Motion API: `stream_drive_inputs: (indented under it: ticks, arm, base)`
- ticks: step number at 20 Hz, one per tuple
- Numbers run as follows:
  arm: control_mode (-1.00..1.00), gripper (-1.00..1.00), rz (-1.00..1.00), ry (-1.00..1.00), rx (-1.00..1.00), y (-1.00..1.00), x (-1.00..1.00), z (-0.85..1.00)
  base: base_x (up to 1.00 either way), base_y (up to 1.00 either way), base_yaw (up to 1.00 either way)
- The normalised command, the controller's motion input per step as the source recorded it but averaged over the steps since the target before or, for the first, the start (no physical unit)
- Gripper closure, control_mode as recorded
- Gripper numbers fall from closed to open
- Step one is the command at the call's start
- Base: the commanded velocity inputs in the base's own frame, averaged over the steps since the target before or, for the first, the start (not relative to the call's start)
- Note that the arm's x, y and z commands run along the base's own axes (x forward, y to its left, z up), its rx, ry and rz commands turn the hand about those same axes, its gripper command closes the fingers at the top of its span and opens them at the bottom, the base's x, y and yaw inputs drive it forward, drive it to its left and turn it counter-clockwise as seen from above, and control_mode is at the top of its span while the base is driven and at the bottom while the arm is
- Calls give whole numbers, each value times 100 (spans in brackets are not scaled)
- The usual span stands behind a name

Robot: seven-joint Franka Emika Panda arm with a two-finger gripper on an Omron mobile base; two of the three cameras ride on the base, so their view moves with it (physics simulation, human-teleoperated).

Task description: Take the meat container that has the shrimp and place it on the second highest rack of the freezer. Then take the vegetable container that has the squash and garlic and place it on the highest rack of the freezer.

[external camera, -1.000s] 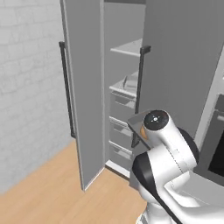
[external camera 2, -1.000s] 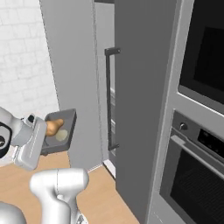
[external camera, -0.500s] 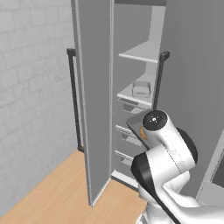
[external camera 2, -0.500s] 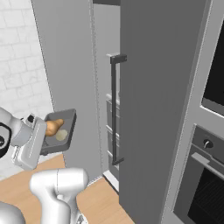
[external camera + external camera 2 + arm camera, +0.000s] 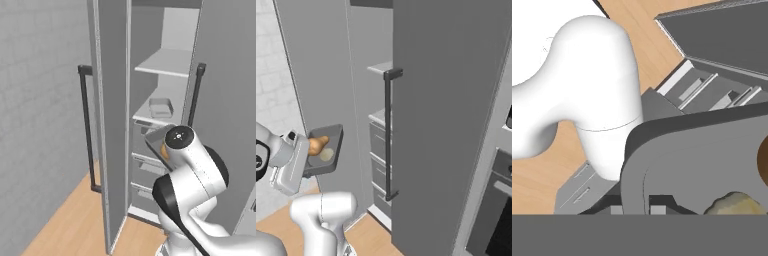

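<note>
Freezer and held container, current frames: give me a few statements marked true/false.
1. The freezer doors are open. True.
2. The vegetable container already sits on the highest rack. False: it is in front of the freezer, at the gripper, and that rack is bare.
3. A container rests on the second highest rack. True.
4. The held container carries nothing. False: an orange squash and a pale garlic lie in it.
5. The oven is to the left of the freezer in the right base view. False: it is at the right edge.
</note>
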Motion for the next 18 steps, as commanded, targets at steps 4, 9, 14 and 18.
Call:
stream_drive_inputs:
  ticks: [4, 9, 14, 18]
  arm:
    - [100, 100, 0, 0, 0, 0, 0, 0]
    - [100, 100, 0, 0, 0, 0, 0, 0]
    - [100, 100, 0, 0, 0, 0, 0, 0]
    - [100, 100, 0, 0, 0, 0, 0, 0]
  base:
    - [62, 39, -31]
    - [31, 0, -17]
    - [21, -5, -7]
    - [32, -38, 0]
